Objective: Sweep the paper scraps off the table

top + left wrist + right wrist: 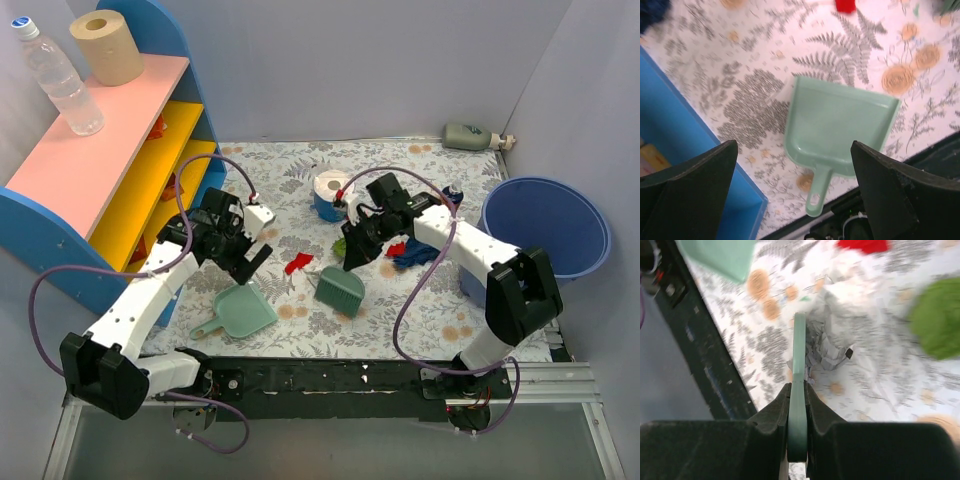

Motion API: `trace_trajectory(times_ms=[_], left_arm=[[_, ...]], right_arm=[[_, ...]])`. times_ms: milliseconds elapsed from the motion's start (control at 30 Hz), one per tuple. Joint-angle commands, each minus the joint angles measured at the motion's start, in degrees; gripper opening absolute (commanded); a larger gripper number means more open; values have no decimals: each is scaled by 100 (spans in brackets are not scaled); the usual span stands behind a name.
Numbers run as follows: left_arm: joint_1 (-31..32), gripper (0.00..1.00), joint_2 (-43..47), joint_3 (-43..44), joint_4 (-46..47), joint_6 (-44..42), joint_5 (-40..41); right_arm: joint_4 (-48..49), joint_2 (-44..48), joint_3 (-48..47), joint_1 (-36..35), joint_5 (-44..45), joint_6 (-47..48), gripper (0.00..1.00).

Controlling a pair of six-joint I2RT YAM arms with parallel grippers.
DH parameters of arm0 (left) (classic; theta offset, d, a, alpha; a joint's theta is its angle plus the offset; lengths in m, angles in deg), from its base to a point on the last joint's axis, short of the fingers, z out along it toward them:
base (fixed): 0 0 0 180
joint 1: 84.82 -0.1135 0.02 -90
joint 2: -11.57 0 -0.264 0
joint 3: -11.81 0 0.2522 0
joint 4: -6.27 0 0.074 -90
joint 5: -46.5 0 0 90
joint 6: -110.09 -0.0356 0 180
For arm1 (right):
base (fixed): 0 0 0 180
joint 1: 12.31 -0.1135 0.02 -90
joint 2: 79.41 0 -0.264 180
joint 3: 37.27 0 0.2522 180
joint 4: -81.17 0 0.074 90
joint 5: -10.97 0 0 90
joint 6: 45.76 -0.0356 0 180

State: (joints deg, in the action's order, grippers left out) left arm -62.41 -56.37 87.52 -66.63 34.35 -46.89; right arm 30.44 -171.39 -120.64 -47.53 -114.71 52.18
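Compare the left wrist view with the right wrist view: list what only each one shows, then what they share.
Only the left wrist view: the whole dustpan with its handle, the blue shelf, and the left jaws standing wide open. Only the right wrist view: the brush clamped in the right jaws, a grey paper wad and a green wad. Both: the flowered tablecloth, its black front rail, a red scrap.
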Motion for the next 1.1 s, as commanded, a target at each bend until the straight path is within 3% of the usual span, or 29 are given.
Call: trace_trajectory(times_ms=[0,100,233,367,633,833,1067], left_arm=[[-88,98,-149,763,280,-177,-108],[-141,98,-263,1220,393,-327,5],[-404,98,-421,1818,508,32,-283],[-764,98,-404,2119,850,629,-513],[-905,98,43,2243,1676,806,269],[-905,98,738,1759,2002,736,893],[-905,98,906,1750,1344,552,1016]], right_arm=[[85,-56,-597,445,501,-22,1],[-152,-48,-870,569,202,303,1],[-547,-47,-1658,613,-1532,1056,1],[-286,-390,-2336,569,-1696,534,1],[2998,-995,-2259,367,-423,-2427,1],[3573,-2250,-3328,-37,-44,-3799,1],[3759,-3720,-5077,-520,631,-4503,1]])
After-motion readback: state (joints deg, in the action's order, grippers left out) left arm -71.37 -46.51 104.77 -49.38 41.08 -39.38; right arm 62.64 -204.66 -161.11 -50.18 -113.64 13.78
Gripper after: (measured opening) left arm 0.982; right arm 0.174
